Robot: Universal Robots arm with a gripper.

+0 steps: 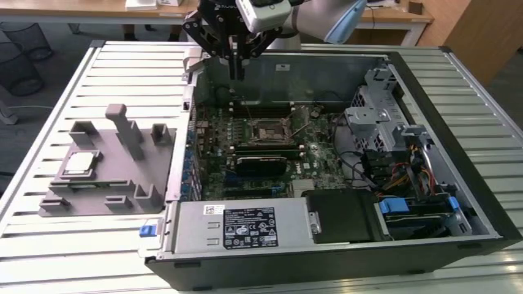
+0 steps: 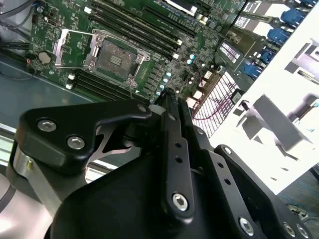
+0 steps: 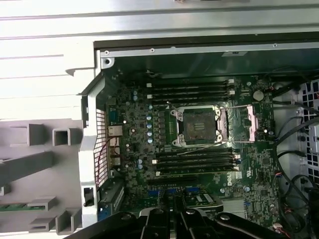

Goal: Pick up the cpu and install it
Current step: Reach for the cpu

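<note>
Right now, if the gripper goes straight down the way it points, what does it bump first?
Probably the motherboard, near the memory slots beside the open socket, though depth is hard to judge. The gripper is not over the cpu.

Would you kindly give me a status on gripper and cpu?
Gripper shut, empty, above the case. Cpu on the grey fixture, outside the case. Socket open, nothing in the way.

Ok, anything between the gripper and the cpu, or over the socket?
Nothing covers the cpu on the grey fixture. Between it and the gripper stand the case's side wall and the fixture's tall posts. The socket lies open, nothing in it.
</note>
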